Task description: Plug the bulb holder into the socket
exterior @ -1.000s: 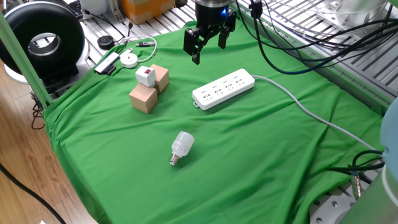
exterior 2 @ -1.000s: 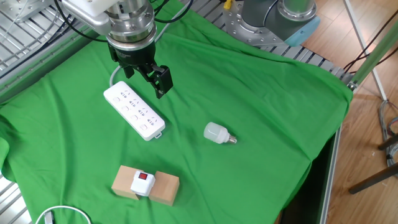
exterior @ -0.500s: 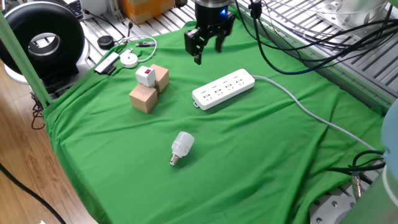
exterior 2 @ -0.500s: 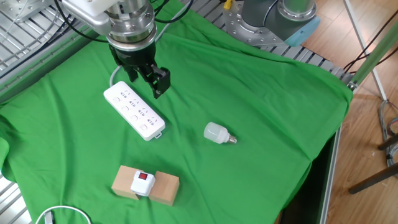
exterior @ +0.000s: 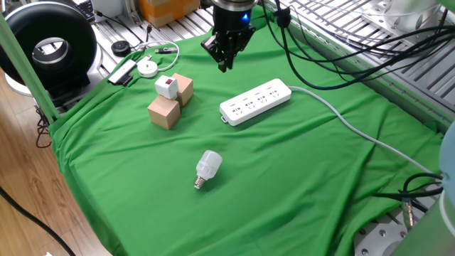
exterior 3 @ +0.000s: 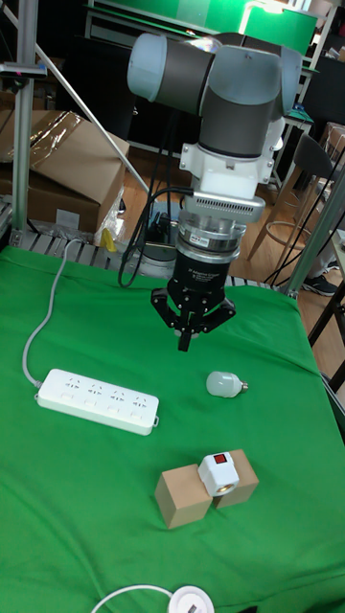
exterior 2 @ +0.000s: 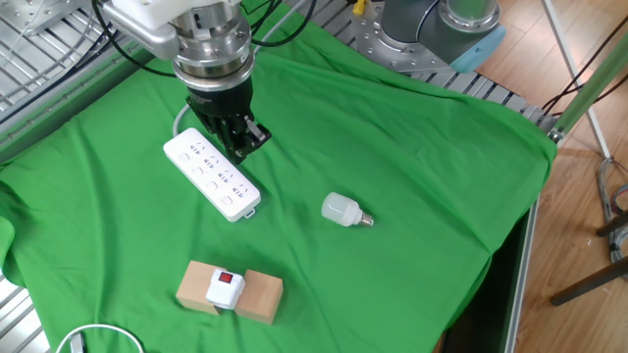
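Note:
The bulb holder [exterior: 166, 87] [exterior 2: 225, 287] [exterior 3: 218, 472] is a small white box with a red patch, resting on top of two tan wooden cubes [exterior: 164, 113]. The socket [exterior: 256, 102] [exterior 2: 211, 175] [exterior 3: 96, 388] is a long white power strip lying flat on the green cloth, its cable running off one end. My gripper [exterior: 225, 65] [exterior 2: 247, 145] [exterior 3: 184, 340] hangs above the cloth at the strip's free end. It is well apart from the bulb holder. Its fingers converge to a single tip, with nothing held.
A white screw-base light bulb [exterior: 207, 168] [exterior 2: 341, 209] [exterior 3: 223, 384] lies on its side on the cloth. The strip's grey-white cable [exterior: 355, 131] trails toward the table edge. A black round device [exterior: 48, 47] and small items sit past the cloth's corner.
The gripper's fingers, seen spread apart a second ago, have drawn together. The hand has shifted slightly toward the cubes' side. Nothing on the cloth has moved.

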